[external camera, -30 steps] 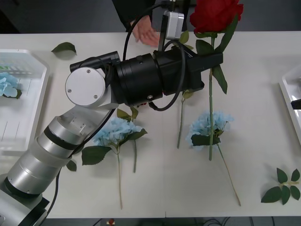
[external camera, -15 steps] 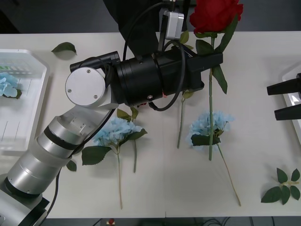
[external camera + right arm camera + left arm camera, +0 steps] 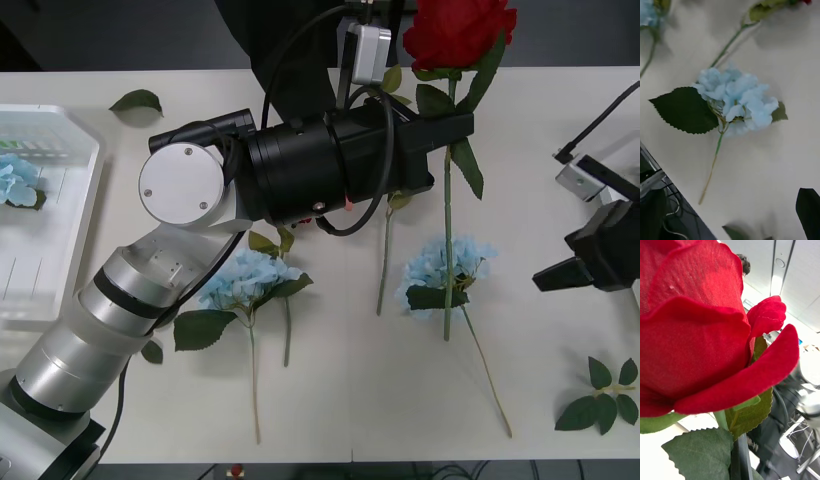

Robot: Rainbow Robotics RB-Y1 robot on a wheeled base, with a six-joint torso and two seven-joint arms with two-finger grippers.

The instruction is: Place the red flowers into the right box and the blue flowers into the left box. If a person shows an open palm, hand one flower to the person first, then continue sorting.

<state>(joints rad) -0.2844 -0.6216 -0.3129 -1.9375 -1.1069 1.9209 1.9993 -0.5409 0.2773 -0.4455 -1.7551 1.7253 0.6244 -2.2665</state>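
My left gripper [image 3: 450,128] is shut on the stem of a red flower [image 3: 455,30], held upright above the table's far side; its bloom [image 3: 696,333] looms close in the left wrist view. Two blue flowers [image 3: 245,278] [image 3: 445,265] lie on the table, and another blue flower [image 3: 15,180] lies in the left box [image 3: 60,230]. My right gripper [image 3: 560,272] hovers open at the right, apart from the nearer blue flower [image 3: 735,99]. The right box is hidden behind the right arm.
A green stem [image 3: 385,250] lies mid-table, its top hidden under the left arm. Loose leaves lie at the far left [image 3: 135,100] and front right [image 3: 600,395]. A person in dark clothes [image 3: 265,45] stands behind the table's far edge.
The right arm has come in from the right edge toward the middle blue flower. The person's hand at the far edge has drawn back. The left arm and its rose have not moved.
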